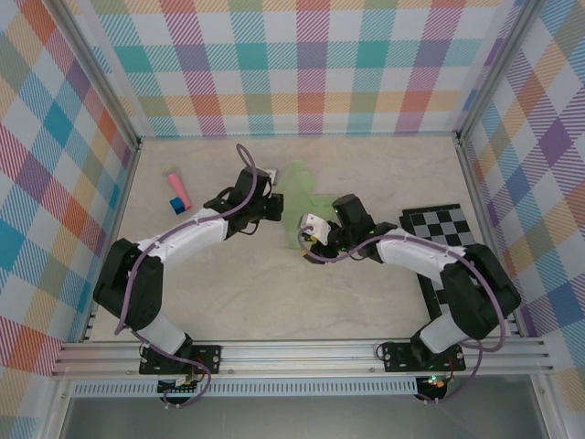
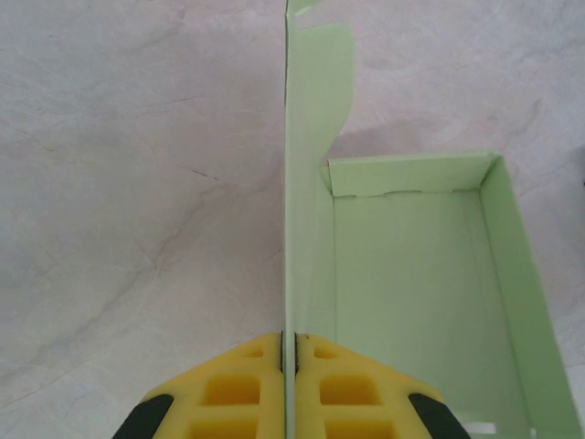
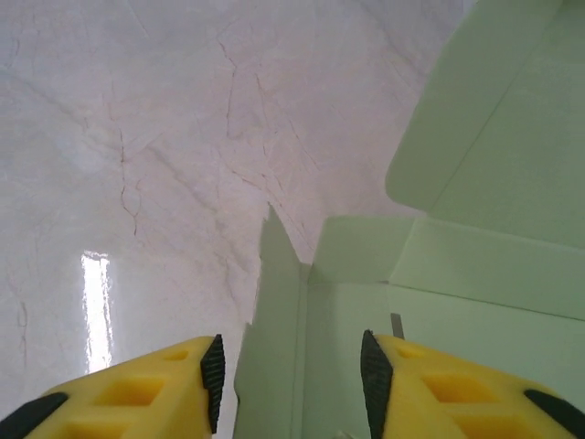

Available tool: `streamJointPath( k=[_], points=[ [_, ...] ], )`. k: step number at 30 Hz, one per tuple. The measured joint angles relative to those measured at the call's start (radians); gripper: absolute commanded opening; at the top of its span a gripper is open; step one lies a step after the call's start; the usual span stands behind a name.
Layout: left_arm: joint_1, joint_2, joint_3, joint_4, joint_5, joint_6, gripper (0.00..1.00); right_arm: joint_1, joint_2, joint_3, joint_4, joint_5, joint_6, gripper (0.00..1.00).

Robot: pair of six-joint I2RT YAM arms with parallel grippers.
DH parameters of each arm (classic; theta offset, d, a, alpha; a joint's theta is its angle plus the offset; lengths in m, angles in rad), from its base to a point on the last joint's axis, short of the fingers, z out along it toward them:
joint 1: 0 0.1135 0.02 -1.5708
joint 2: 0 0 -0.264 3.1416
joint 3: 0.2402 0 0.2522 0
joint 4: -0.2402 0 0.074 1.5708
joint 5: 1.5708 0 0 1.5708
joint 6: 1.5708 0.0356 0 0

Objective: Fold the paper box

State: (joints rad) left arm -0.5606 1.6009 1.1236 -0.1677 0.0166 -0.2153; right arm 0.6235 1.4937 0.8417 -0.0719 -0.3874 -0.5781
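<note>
The paper box [image 1: 306,187] is pale green card, partly folded, on the table between my two arms. My left gripper [image 1: 278,208] comes at it from the left. In the left wrist view that gripper [image 2: 289,344] is shut on the raised lid of the paper box [image 2: 411,293], whose open tray lies to the right of the lid. My right gripper [image 1: 310,240] sits at the box's near edge. In the right wrist view it [image 3: 291,366] stands open, its jaws on either side of an upright side flap of the paper box [image 3: 475,265] without touching it.
A black-and-white checkered board [image 1: 446,229] lies at the right, under the right arm. A small pink-and-blue stick [image 1: 176,190] lies at the left. Plaid walls with metal posts close in the table on three sides.
</note>
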Motion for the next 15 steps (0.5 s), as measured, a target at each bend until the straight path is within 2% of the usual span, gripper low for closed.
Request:
streamJointPath(
  k=[3,7,12,15],
  points=[
    [-0.001,0.001,0.006,-0.016,0.000,0.027,0.00,-0.065,-0.044,0.011,-0.032,-0.019,-0.036,0.61],
    [-0.001,0.006,0.009,-0.024,0.008,0.050,0.00,-0.159,-0.060,0.059,-0.105,-0.060,-0.105,0.63],
    [-0.001,0.010,0.025,-0.050,0.013,0.085,0.00,-0.166,-0.016,0.187,-0.258,-0.129,-0.226,0.66],
    [-0.001,0.010,0.029,-0.053,0.012,0.109,0.00,-0.165,0.002,0.202,-0.279,-0.167,-0.266,0.66]
  ],
)
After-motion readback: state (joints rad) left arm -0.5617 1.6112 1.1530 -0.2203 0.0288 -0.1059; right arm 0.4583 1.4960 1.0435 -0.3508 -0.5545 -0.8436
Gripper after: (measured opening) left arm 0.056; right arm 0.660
